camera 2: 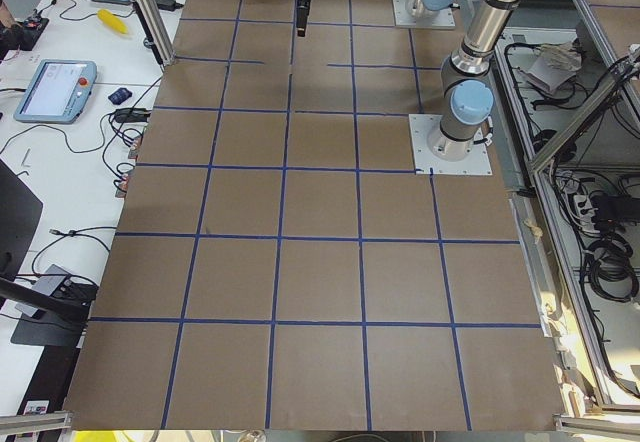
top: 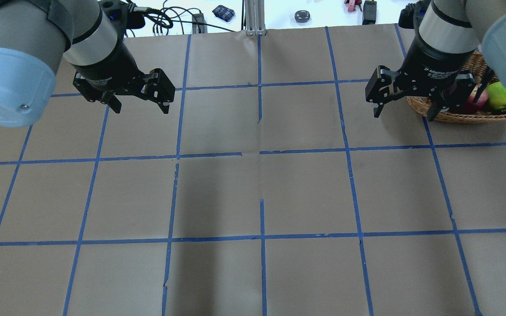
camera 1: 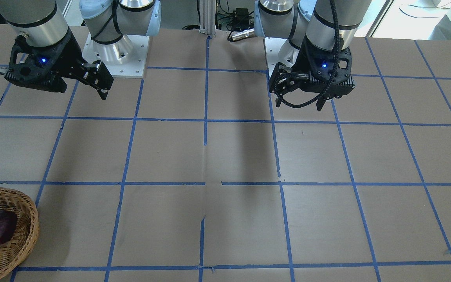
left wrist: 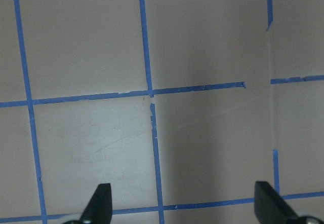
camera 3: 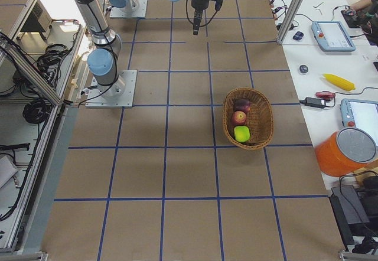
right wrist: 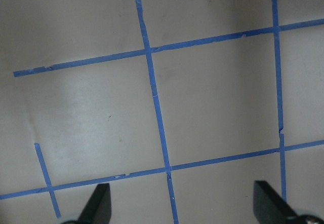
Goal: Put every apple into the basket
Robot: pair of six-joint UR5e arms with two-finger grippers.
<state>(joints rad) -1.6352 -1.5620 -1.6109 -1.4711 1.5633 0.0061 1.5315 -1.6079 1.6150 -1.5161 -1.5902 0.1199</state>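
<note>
all three apples (camera 3: 238, 118) lie inside the basket (camera 3: 265, 125); right pincer (top: 403, 115) nearer it than left pincer (top: 141, 109), both spread, empty.

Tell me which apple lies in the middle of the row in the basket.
The red apple, lying between the green apple and the dark maroon apple inside the basket.

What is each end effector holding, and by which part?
Nothing. The left end effector and the right end effector are both open and empty; the apples lie in the basket.
</note>
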